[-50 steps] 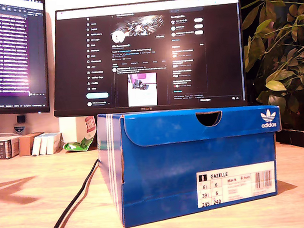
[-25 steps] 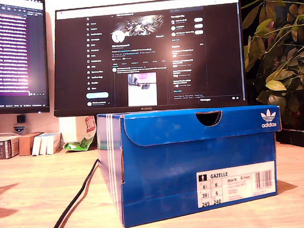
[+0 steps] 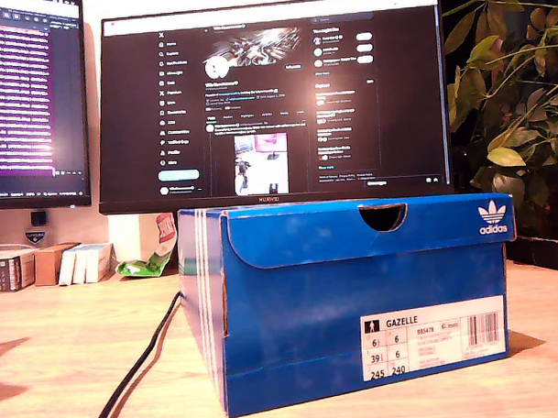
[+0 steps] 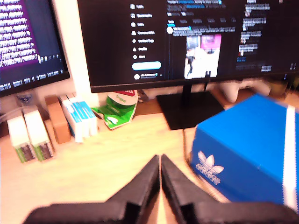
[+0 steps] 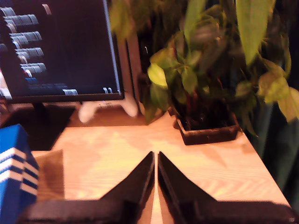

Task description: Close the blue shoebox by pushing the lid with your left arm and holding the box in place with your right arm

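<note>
1. Shoebox (image 3: 355, 298) task: my first gripper (image 4: 160, 161) hangs above the desk (image 4: 103, 163), jaws together, holding nothing.
2. My second gripper (image 5: 155, 158) likewise, jaws together, near the plant (image 5: 205, 79).
3. The blue box stands lid-down on the desk, before the monitor (image 3: 275, 99).

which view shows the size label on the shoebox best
The exterior view: the white size label faces that camera on the blue shoebox, with "GAZELLE" and a barcode visible. The first wrist view shows only the box's top and logo end, blurred, no label. The second wrist view catches just a striped corner.
</note>
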